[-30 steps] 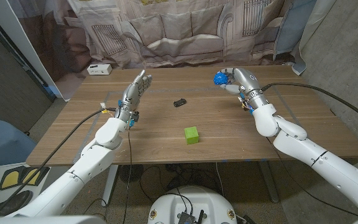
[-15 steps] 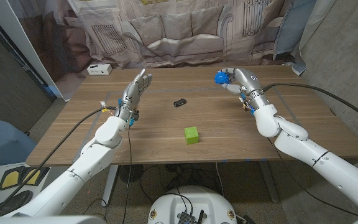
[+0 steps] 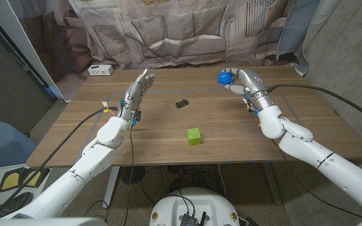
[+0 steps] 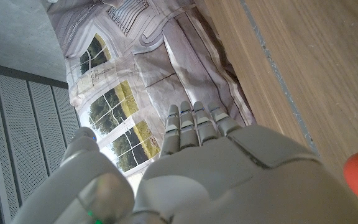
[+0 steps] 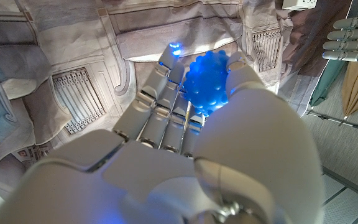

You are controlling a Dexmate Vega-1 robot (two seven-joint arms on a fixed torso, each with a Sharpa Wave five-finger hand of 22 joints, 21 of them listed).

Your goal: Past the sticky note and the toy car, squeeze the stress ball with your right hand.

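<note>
Over on the left, the left hand is standing above the wooden table with its fingers straight, close together, gripping nothing. Further along, a small black toy car is sitting mid-table, and a green sticky note block is lying nearer the front edge. At the far right side, the right hand is curling around the knobbly blue stress ball, fingers clamping it.
</note>
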